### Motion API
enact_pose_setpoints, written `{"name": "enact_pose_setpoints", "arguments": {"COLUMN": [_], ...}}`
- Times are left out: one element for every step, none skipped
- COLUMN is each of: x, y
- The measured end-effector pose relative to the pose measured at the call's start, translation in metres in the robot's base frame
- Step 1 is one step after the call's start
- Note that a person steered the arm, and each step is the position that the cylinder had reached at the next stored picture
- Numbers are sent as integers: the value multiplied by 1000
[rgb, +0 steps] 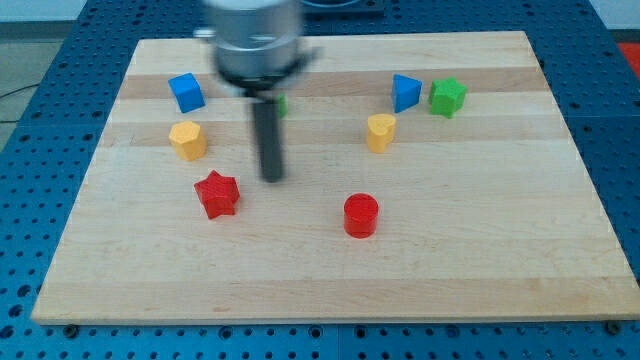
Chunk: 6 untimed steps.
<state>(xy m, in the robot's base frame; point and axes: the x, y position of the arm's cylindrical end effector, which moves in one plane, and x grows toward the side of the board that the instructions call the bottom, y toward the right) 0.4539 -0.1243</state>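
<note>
On the wooden board (330, 270), left of centre, my tip (271, 178) rests on the bare wood, touching no block. The arm carries no pincer, only a straight dark rod, so there is no opening or hold to report. The rod and the grey housing above it are blurred.

The nearest block is the red star (217, 194), just to the left of my tip and a little nearer the view's bottom; a narrow strip of wood shows between them. Farther left and slightly farther back sits a yellow block (187, 139), its exact shape hard to make out. Behind that, toward the view's top, stands the blue cube (186, 92). A small sliver of green (282, 102) peeks out just to the right of the rod, behind it; most of that block is hidden and its shape cannot be told.

To the right of my tip, and nearer the view's bottom, the red cylinder (360, 215) stands alone, well apart from the rod. Farther back on the right, a second yellow block (380, 131) sits near a blue block (404, 92) with a wedge-like outline, and just right of that blue one is a green star-like block (447, 97), close beside it.
</note>
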Motion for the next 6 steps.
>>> {"name": "enact_pose_setpoints", "arguments": {"x": [-7, -66, -74, -57, -37, -33], "y": [-117, -135, -72, -115, -98, -42]}}
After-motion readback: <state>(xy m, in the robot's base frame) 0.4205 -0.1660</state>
